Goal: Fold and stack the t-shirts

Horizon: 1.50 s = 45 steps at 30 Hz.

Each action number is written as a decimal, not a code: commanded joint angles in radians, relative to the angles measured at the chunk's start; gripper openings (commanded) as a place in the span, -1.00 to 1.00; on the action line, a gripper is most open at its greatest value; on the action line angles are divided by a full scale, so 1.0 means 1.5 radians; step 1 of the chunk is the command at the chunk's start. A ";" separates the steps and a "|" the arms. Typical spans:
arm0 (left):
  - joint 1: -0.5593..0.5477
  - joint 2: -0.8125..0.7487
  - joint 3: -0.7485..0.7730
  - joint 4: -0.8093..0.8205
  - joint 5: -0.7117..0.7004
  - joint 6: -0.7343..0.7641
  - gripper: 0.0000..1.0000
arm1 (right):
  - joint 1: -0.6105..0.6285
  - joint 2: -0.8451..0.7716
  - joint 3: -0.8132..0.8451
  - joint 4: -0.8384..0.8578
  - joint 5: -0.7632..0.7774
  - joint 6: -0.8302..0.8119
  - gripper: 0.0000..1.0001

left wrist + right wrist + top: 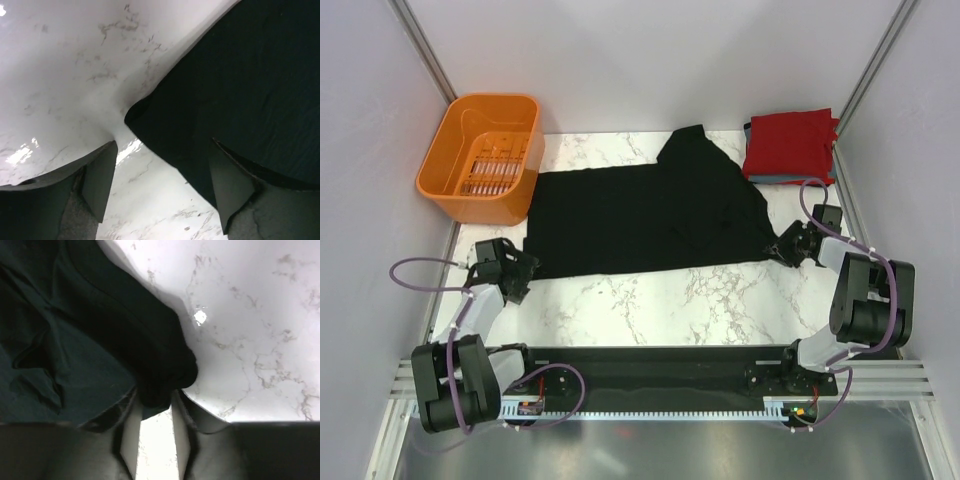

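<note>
A large black t-shirt (640, 215) lies spread flat across the middle of the marble table, one sleeve pointing to the back. My left gripper (520, 268) is open at the shirt's near left corner. In the left wrist view (164, 145) the shirt's edge (250, 85) runs between its spread fingers, and the right finger is over the cloth. My right gripper (782, 245) is at the near right corner. In the right wrist view (154, 395) it is closing on a bunched fold of the black cloth (75, 315). A folded red t-shirt (790, 143) lies on a grey-blue one (775, 180) at the back right.
An orange plastic basket (470, 208) stands at the back left, touching the shirt's left end. Bare marble table (650, 300) lies between the shirt's near edge and the arm bases. Grey walls close in the left, right and back sides.
</note>
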<state>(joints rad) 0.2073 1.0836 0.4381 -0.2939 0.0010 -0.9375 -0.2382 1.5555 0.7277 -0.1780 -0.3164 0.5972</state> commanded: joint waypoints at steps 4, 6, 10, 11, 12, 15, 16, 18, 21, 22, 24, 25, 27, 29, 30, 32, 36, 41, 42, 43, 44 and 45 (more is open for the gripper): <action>0.007 0.099 0.010 0.051 -0.022 -0.049 0.35 | -0.001 0.015 -0.011 0.011 -0.005 -0.020 -0.85; 0.007 0.113 0.013 0.065 -0.014 -0.045 -0.33 | -0.001 0.013 -0.013 0.009 -0.009 -0.020 -1.00; 0.007 0.108 0.028 0.050 0.018 -0.032 -0.96 | 0.000 -0.017 -0.007 -0.035 0.004 -0.010 -1.00; 0.007 0.086 0.040 0.031 0.019 -0.026 -0.96 | -0.001 -0.050 0.005 -0.056 0.018 -0.008 -1.00; 0.008 0.072 0.049 0.013 0.018 -0.023 -0.96 | -0.004 -0.072 0.010 -0.081 0.042 -0.003 -1.00; 0.015 -0.005 0.086 -0.070 0.004 -0.020 -0.96 | -0.061 -0.190 0.011 -0.167 0.081 0.012 -1.00; 0.036 -0.026 0.091 -0.085 0.022 -0.021 -0.96 | -0.073 -0.220 0.011 -0.212 0.082 0.013 -1.00; 0.060 -0.083 0.091 -0.119 0.046 -0.021 -0.96 | -0.088 -0.304 0.004 -0.251 0.084 0.026 -1.00; 0.087 -0.140 0.079 -0.167 0.072 -0.016 -0.96 | -0.089 -0.400 -0.032 -0.312 0.085 0.057 -1.00; 0.094 -0.154 0.065 -0.180 0.082 -0.016 -0.96 | -0.089 -0.420 -0.045 -0.336 0.084 0.065 -1.00; 0.097 -0.176 0.045 -0.222 0.092 -0.029 -0.96 | -0.089 -0.478 -0.087 -0.360 0.078 0.078 -1.00; 0.100 -0.208 0.021 -0.236 0.106 -0.035 -0.96 | -0.088 -0.497 -0.098 -0.385 0.074 0.077 -1.00; 0.100 -0.247 0.000 -0.262 0.115 -0.054 -0.96 | -0.085 -0.517 -0.120 -0.414 0.069 0.070 -1.00; 0.083 -0.283 0.013 -0.288 0.131 -0.057 -0.92 | -0.081 -0.533 -0.141 -0.438 0.071 0.063 -1.00; 0.083 -0.282 0.020 -0.317 0.131 -0.060 -0.88 | -0.076 -0.538 -0.147 -0.442 0.063 0.061 -1.00; 0.083 -0.297 0.028 -0.329 0.147 -0.054 -0.74 | -0.071 -0.546 -0.158 -0.444 0.047 0.056 -0.70; 0.078 -0.315 0.045 -0.378 0.152 -0.046 -0.17 | -0.052 -0.547 -0.149 -0.466 0.032 0.043 0.45; 0.065 -0.309 0.115 -0.435 0.130 -0.013 0.99 | -0.033 -0.546 -0.094 -0.498 0.075 0.034 0.71; 0.058 -0.304 0.127 -0.438 0.128 -0.006 0.99 | -0.027 -0.545 -0.083 -0.496 0.076 0.034 0.72; 0.055 -0.300 0.155 -0.441 0.120 0.001 0.99 | -0.023 -0.543 -0.071 -0.492 0.068 0.033 0.73; 0.050 -0.296 0.171 -0.442 0.115 0.020 0.99 | -0.017 -0.539 -0.042 -0.482 0.052 0.030 0.74; 0.042 -0.285 0.187 -0.442 0.110 0.033 0.99 | 0.003 -0.536 -0.024 -0.448 0.034 0.026 0.75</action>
<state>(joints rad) 0.2909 0.6369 0.6239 -0.9329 0.1856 -0.9707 -0.2729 0.7483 0.5819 -0.9104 -0.2363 0.6571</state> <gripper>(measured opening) 0.993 0.867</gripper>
